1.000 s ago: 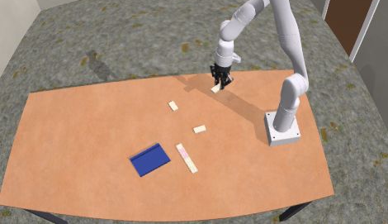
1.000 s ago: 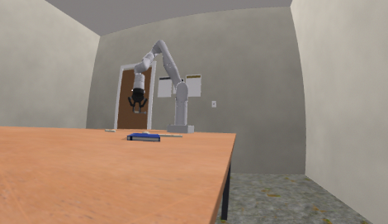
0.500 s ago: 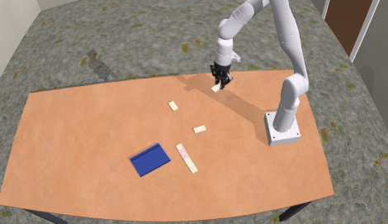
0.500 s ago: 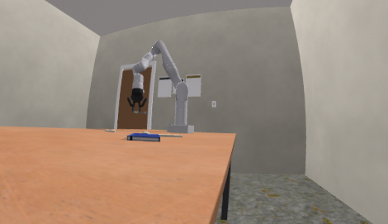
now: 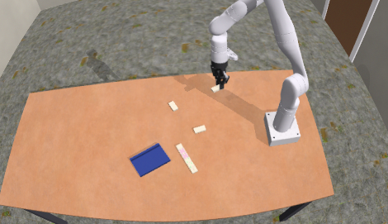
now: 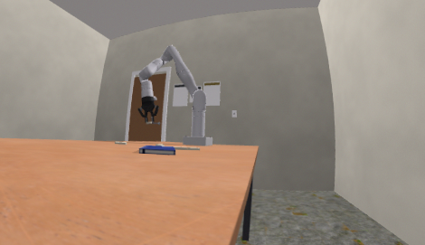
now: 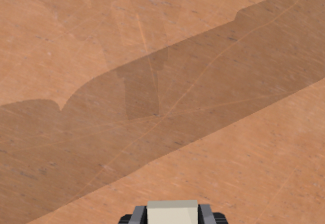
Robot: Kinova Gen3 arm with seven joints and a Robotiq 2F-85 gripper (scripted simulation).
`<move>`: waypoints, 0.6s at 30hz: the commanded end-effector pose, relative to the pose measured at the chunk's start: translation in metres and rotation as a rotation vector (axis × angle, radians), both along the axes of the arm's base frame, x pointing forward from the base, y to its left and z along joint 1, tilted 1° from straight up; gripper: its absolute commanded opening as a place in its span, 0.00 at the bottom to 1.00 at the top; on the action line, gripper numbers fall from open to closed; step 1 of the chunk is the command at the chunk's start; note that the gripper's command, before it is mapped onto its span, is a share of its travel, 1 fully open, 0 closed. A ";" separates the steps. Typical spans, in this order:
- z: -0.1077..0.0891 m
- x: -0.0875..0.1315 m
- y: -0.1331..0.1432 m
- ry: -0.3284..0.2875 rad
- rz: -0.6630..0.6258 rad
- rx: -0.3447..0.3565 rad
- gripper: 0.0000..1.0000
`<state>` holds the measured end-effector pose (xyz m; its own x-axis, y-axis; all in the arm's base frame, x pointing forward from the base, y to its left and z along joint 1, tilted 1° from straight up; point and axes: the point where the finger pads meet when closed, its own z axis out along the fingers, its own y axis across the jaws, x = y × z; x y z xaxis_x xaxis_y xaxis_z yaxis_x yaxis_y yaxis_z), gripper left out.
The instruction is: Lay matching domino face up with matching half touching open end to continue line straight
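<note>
My gripper [image 5: 220,87] [image 6: 149,121] is shut on a cream domino [image 5: 215,89] [image 7: 172,214] and holds it well above the table's back part. The side of it seen in the wrist view is plain; its pips cannot be read. The line of dominoes [image 5: 186,159] [image 6: 188,148] lies flat near the front middle, with pink marks toward its back end and faint, unreadable marks further along. One plain cream domino [image 5: 199,129] lies behind the line. Another plain cream domino [image 5: 172,106] [image 6: 120,143] lies further back and to the left.
A blue tray-like case [image 5: 150,161] [image 6: 157,150] lies just left of the line. The robot's base [image 5: 282,136] [image 6: 197,140] stands at the right of the table [image 5: 82,146] [image 6: 113,183]. The arm's shadow crosses the table below the gripper.
</note>
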<state>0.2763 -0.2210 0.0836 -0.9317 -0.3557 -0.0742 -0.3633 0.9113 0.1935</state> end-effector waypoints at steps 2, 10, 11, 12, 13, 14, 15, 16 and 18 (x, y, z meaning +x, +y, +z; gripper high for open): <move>0.001 0.000 -0.001 0.097 -0.139 0.096 0.31; 0.001 0.001 -0.002 0.245 -0.362 0.250 0.31; 0.001 0.001 -0.002 0.274 -0.405 0.279 0.31; 0.001 0.001 -0.002 0.305 -0.452 0.312 0.31; 0.001 0.001 -0.003 0.337 -0.500 0.346 0.31; 0.001 0.001 -0.003 0.365 -0.543 0.375 0.31; 0.001 0.002 -0.003 0.387 -0.579 0.399 0.31; 0.001 0.002 -0.003 0.410 -0.616 0.424 0.31; 0.001 0.002 -0.003 0.458 -0.694 0.477 0.31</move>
<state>0.2788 -0.2230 0.0846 -0.9627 0.1512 0.2242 0.2519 0.8027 0.5405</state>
